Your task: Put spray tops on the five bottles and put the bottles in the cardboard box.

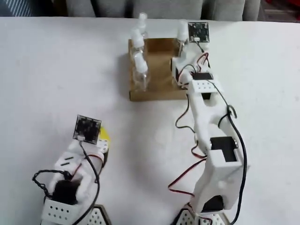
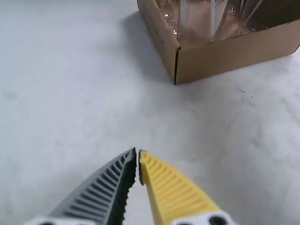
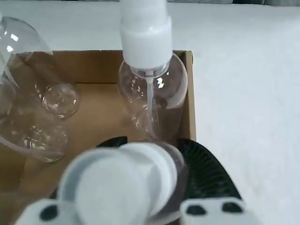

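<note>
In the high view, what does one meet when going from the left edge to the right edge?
left gripper → capped bottles in the left part of the cardboard box → right gripper over its right part, holding a bottle

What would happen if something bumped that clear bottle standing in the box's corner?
The bottle looks empty, so probably light and easily shoved. It is tall with a white spray top up high, so it may tip. Its smooth round body would likely roll.
</note>
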`<state>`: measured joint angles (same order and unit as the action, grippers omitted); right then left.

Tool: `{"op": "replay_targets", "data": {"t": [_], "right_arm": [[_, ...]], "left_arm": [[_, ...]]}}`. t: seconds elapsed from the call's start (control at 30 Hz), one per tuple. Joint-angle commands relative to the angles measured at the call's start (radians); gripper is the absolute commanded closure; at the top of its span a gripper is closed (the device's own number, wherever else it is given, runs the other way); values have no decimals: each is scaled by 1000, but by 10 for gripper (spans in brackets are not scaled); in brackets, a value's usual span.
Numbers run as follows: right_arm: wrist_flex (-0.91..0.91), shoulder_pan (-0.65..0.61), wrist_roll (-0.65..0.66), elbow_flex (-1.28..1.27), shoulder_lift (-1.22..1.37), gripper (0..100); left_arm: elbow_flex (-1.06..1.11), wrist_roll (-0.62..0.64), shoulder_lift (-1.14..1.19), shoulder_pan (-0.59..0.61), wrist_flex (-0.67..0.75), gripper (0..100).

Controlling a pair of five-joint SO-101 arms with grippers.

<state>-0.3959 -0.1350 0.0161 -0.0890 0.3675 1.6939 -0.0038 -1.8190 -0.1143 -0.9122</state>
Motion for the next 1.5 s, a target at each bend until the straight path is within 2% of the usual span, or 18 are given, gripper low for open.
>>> {"op": "replay_targets", "data": {"t": [0.0, 0.3, 0.53, 1.23, 1.47], "right_arm": [[4, 8, 11, 6, 5, 981], [5, 7, 11, 6, 1, 972], [-2, 1, 11, 6, -1, 850], [-2, -18, 12, 9, -5, 846], [-2, -31, 12, 12, -7, 838]], "left_arm": [[-2, -8, -8, 10, 5, 973], [-2, -8, -8, 10, 5, 973], [-2, -8, -8, 10, 5, 973], [-2, -9, -8, 10, 5, 973], [-2, -117, -8, 10, 5, 976]]}}
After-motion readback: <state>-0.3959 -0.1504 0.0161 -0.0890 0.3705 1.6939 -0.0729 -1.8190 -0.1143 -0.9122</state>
